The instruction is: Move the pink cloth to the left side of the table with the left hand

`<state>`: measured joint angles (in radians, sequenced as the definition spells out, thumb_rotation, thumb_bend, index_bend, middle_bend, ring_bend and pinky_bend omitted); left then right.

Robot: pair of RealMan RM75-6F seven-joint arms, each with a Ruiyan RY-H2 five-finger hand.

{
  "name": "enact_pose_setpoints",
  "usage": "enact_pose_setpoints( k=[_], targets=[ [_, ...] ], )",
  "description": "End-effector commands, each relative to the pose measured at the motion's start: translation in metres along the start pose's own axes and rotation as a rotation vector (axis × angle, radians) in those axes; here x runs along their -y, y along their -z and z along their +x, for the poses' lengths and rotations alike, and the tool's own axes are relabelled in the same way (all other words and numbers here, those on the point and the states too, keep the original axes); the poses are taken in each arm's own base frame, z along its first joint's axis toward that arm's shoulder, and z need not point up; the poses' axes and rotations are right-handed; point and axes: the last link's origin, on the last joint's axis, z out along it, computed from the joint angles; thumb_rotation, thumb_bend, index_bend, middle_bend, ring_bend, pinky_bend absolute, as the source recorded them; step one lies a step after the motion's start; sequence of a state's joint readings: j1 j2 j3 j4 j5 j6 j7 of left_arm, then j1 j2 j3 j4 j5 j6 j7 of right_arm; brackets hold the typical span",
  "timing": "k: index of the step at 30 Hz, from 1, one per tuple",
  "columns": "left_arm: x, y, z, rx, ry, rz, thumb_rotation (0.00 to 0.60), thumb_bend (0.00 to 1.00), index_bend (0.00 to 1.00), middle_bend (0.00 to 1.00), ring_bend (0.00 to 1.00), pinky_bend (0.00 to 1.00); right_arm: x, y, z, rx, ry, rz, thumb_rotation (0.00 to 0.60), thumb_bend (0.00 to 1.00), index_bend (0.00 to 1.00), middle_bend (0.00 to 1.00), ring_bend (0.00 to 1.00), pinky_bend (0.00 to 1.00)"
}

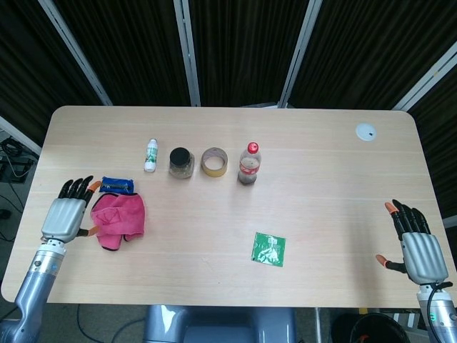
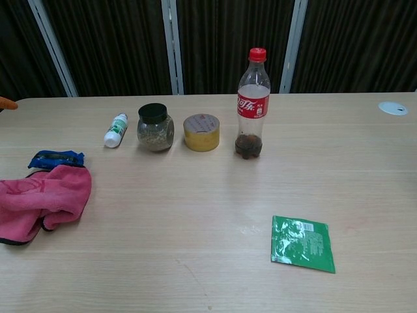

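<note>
Head view catches both hands, the chest view barely a fingertip: left hand has fingers spread, holding nothing, just beside the pink cloth, and right hand is spread and empty too. The cloth lies crumpled at the table's left side, touching the blue packet, no clear long axis

One cloth, two packets, two bottles, one jar, one tape roll, two hands.

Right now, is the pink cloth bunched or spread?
Mostly spread: the pink cloth lies flat on the table, one edge folded over, left hand open beside it.
</note>
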<state>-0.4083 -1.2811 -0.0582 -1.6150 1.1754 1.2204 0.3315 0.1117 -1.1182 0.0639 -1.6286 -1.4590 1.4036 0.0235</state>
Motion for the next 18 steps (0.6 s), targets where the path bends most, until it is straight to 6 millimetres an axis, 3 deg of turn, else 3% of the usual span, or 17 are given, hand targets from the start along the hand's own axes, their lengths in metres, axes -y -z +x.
enact_pose_setpoints(
  k=[1,6,10,18],
  targets=[
    [0.006,0.008,0.006,-0.021,0.015,0.008,0.600,0.00,0.09,0.00,0.00,0.00,0.000,0.000,0.000,0.001,0.000,0.001,0.600,0.00,0.01,0.00,0.00,0.00],
    [0.015,0.031,0.017,-0.068,0.097,0.028,0.600,0.00,0.10,0.00,0.00,0.00,0.001,0.000,0.000,-0.002,0.008,0.009,0.600,0.00,0.01,0.00,0.00,0.00],
    [0.029,0.052,0.025,-0.116,0.062,0.023,0.600,0.00,0.08,0.00,0.00,0.00,0.001,0.000,0.000,-0.007,0.015,0.017,0.600,0.00,0.01,0.00,0.00,0.00],
    [0.055,0.088,0.026,-0.161,0.035,0.044,0.600,0.00,0.00,0.00,0.00,0.00,0.002,0.001,0.000,-0.017,0.035,0.037,0.600,0.00,0.01,0.00,0.00,0.00]
  ],
)
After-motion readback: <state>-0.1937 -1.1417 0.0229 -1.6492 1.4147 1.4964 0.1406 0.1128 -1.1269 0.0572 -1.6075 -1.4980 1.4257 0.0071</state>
